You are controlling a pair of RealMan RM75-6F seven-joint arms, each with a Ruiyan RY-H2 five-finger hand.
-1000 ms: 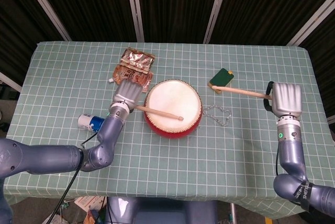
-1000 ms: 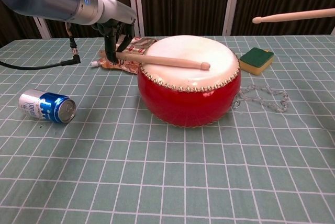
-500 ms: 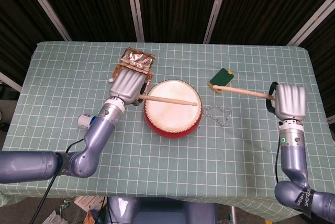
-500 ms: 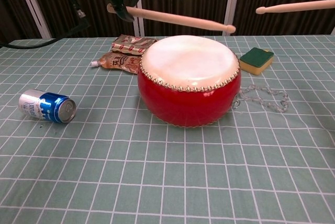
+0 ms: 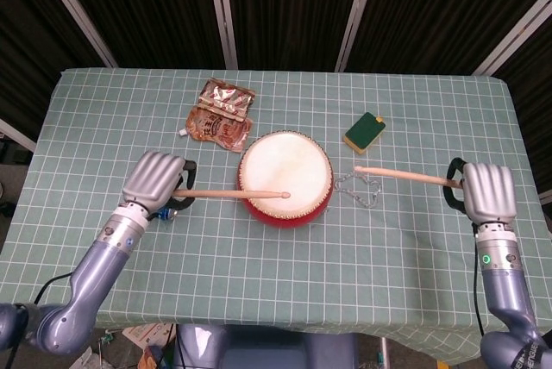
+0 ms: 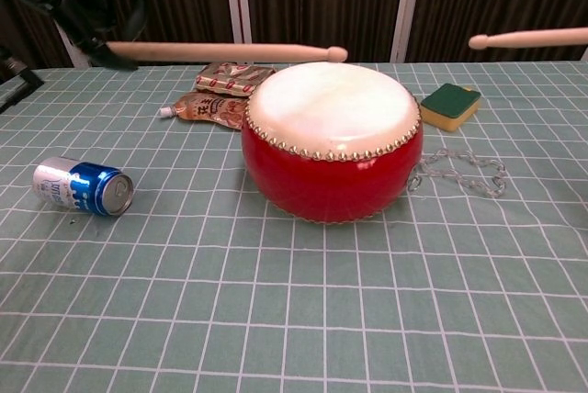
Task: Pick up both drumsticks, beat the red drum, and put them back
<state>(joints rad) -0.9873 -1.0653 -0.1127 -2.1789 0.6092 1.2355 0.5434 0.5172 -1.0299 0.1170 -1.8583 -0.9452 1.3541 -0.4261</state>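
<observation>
The red drum (image 5: pixel 285 179) (image 6: pixel 332 140) with its white skin stands mid-table. My left hand (image 5: pixel 153 181) (image 6: pixel 92 7) grips a wooden drumstick (image 5: pixel 231 194) (image 6: pixel 230 51), held level above the table to the drum's left, its tip over the drum's middle. My right hand (image 5: pixel 488 191) grips the other drumstick (image 5: pixel 402 176) (image 6: pixel 528 39), raised to the right of the drum, tip pointing toward it. The right hand itself is outside the chest view.
A blue can (image 6: pixel 83 186) lies front left, mostly hidden under my left hand in the head view. Two snack packets (image 5: pixel 221 112) lie behind the drum, a green-and-yellow sponge (image 5: pixel 365 132) back right, a metal chain (image 5: pixel 357 187) right of the drum.
My left hand has pulled back and to the left with its stick, which has lifted off the drum skin. My right hand has drifted toward me, stick still raised.
</observation>
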